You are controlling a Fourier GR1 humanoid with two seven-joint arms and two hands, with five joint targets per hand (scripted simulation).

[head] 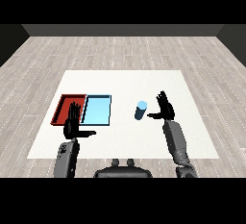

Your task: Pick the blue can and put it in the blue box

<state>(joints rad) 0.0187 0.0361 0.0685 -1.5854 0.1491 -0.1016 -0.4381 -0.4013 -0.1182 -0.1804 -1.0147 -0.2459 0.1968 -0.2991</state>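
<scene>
Can of blue, the blue can (141, 110), stands upright on the white bench (125, 81), right of the middle and well apart from both trays. Just to its right is the right hand (165, 107), fingers straight and spread upward, thumb reaching toward the can without touching it; nothing is held. Its grey forearm (177, 143) runs down to the lower right. To the can's left lies the light blue tray (96, 110), and directly against that tray's left edge lies the red tray (65, 105), the two side by side. The left hand (74, 122) is raised in front of the red tray's near right corner, fingers straight and apart, thumb pointing right below the blue tray's near edge, holding nothing. Around the bench lies a grey plank floor (125, 50).
</scene>
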